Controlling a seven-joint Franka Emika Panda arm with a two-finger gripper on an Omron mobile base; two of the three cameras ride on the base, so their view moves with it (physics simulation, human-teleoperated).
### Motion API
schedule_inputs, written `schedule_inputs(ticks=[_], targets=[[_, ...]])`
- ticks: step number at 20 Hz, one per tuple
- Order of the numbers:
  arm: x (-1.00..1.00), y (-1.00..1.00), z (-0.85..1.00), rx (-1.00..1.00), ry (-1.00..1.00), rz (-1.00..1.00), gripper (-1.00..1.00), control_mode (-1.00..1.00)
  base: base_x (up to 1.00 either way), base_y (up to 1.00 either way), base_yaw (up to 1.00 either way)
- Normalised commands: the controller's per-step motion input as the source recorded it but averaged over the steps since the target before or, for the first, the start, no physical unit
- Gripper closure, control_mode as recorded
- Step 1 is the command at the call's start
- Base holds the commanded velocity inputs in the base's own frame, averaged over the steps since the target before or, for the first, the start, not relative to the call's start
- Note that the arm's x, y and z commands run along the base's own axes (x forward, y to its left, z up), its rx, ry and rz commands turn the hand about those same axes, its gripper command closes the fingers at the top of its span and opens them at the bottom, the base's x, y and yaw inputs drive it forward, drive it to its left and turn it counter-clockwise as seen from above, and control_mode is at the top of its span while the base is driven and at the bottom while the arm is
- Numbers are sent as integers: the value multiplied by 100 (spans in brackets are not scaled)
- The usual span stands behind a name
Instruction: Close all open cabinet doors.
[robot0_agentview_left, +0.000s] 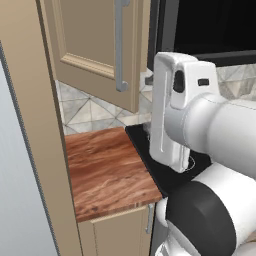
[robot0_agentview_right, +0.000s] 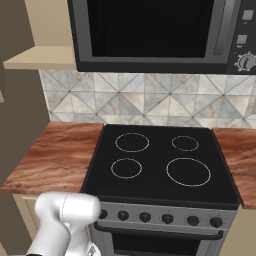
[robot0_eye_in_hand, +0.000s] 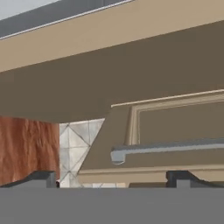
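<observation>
An open cabinet door (robot0_agentview_left: 90, 45), beige with a recessed panel and a slim silver bar handle (robot0_agentview_left: 120, 45), swings out over the wooden counter at the upper left. The hand view is rolled, so the same cabinet door (robot0_eye_in_hand: 183, 122) lies sideways with its handle (robot0_eye_in_hand: 166, 146) running across just above my fingertips. My gripper (robot0_eye_in_hand: 113, 180) is open, with a dark fingertip (robot0_eye_in_hand: 41, 178) at the left and the other at the right. Nothing sits between them, and they stand short of the door. In the right base view the open cabinet's shelf edge (robot0_agentview_right: 37, 59) shows at the upper left.
A wooden counter (robot0_agentview_left: 105, 170) lies under the door, beside a black cooktop (robot0_agentview_right: 160, 160) with knobs along its front. A black microwave (robot0_agentview_right: 150, 30) hangs above the stove. A tall beige panel (robot0_agentview_left: 30, 125) walls the left side. My white arm (robot0_agentview_left: 200, 125) fills the right.
</observation>
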Motion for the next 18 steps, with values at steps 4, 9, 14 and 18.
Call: schedule_inputs(ticks=[4, 9, 14, 18], targets=[[52, 0, 0, -11, -2, 0, -100, -100, 0, 0, 0], [56, 0, 0, -9, -3, 0, -100, -100, 0, 0, 0], [64, 0, 0, -7, -3, 0, -100, -100, 0, 0, 0], [70, 0, 0, -5, -2, 0, -100, -100, 0, 0, 0]])
